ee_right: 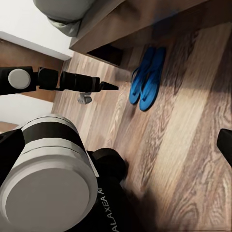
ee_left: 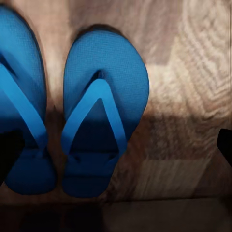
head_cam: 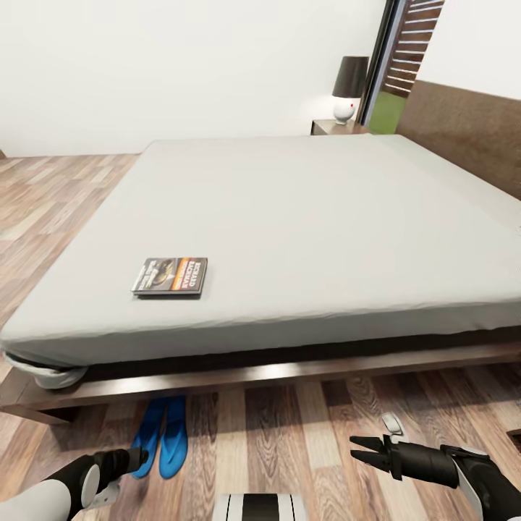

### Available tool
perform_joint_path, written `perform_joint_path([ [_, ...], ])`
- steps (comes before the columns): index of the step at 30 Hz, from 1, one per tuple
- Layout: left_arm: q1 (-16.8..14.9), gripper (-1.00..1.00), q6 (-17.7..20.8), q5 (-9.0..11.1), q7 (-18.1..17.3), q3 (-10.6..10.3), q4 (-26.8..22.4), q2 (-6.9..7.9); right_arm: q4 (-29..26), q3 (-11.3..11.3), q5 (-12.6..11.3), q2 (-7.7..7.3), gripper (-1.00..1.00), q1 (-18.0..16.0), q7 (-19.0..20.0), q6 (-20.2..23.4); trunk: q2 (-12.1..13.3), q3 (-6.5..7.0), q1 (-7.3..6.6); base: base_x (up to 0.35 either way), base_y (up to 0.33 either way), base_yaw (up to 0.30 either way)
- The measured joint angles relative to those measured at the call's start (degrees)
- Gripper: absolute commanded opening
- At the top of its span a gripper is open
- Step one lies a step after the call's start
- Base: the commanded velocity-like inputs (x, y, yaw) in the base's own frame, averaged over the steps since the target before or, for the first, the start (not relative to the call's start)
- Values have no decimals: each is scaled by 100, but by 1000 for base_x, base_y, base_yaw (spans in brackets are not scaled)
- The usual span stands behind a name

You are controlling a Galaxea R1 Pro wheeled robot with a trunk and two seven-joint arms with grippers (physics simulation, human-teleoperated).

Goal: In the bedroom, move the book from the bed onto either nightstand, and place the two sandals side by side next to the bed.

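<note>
Head view: large low bed (head_cam: 304, 217) with plain light-grey mattress and dark brown wood frame spans the scene, brown wood headboard (head_cam: 470, 123) at far right. Thin dark-grey paperback book (head_cam: 171, 276) with an orange band lies flat on the mattress, near-left area, close to the near edge. Two bright blue flip-flop sandals (head_cam: 163, 434) sit side by side on the brown wood-plank floor (head_cam: 289, 434), just in front of the bed frame at near left, far ends tucked under the frame's shadow. Left gripper (head_cam: 137, 457) hangs low right beside the sandals; it's open. Right gripper (head_cam: 362, 449) hovers over bare floor at near right, well apart from the sandals, fingers spread, holding nothing. Dark reddish-brown nightstand (head_cam: 336, 127) stands beyond the bed's far side, carrying a lamp (head_cam: 349, 88) with a white round base and dark shade. Left wrist view: both sandals (ee_left: 104, 116) seen straight down, parallel, nearly touching. Right wrist view: the pair (ee_right: 147, 77) next to the bed frame, left gripper (ee_right: 108, 87) just beside them.
</note>
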Motion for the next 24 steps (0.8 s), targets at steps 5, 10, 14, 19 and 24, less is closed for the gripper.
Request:
perform_joint_path([
  [5, 0, 100, 1, 0, -5, 0, 0, 0, 1, 3, 1, 1, 100, 0, 0, 0, 0, 0, -1, -71, 0, 0],
  [10, 0, 100, 1, 0, -9, 0, 0, 0, 1, 6, 1, 1, 100, 0, 0, 0, 2, 44, -7, -25, 0, 0],
  [14, 1, 100, 1, 0, 6, 0, 0, 0, 1, 8, 1, 4, 100, 0, 0, 0, 8, 132, -17, -9, 0, 0],
  [19, 1, 100, 1, 0, 12, 0, -4, 0, 1, 8, 1, 3, 100, 0, 0, -1, 14, 243, -30, -4, 0, 0],
  [24, 1, 100, -2, 0, 13, 0, -2, 0, 1, 9, 1, 7, 100, 0, 0, -2, 19, 310, -38, -1, 0, 0],
])
